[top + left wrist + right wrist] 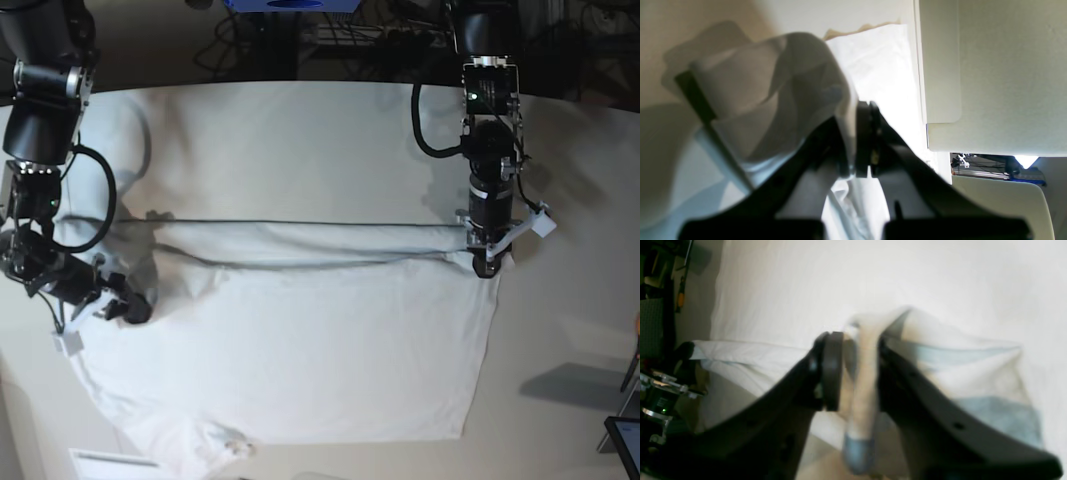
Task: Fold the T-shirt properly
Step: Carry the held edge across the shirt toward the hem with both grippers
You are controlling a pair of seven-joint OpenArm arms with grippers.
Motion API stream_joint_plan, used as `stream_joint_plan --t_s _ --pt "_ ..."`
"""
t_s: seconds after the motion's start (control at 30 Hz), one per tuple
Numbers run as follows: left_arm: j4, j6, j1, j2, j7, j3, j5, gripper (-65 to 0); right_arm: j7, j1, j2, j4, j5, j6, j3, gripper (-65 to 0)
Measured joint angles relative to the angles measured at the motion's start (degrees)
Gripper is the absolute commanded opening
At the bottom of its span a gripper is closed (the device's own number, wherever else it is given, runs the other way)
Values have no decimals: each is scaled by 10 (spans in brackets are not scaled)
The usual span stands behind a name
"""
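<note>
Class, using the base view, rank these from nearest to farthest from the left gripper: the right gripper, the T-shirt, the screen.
1. T-shirt, pinched in the left gripper.
2. Screen, bottom-right corner.
3. Right gripper, far left.

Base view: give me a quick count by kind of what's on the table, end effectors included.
T-shirt: 1
End effectors: 2 (left end effector, right end effector)
Total: 3

T-shirt on tabletop — claws apparently at opposite edges
</note>
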Motion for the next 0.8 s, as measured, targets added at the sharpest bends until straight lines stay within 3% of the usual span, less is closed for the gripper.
stream_joint_plan --t_s 0.07,0.2,0.27,0.8 --pt "0 0 -2 -1 0 0 0 -637 0 3 -2 -9 0 0 0 -400" --pt "1 0 -5 -1 0 0 0 -494 0 8 -3 -10 0 0 0 -389" --pt "1 0 -8 -2 -1 0 0 -459 -2 14 -3 -10 0 0 0 -387" --pt "-17 0 -49 11 0 1 0 -460 -33 46 -35 -57 -3 -1 0 -387"
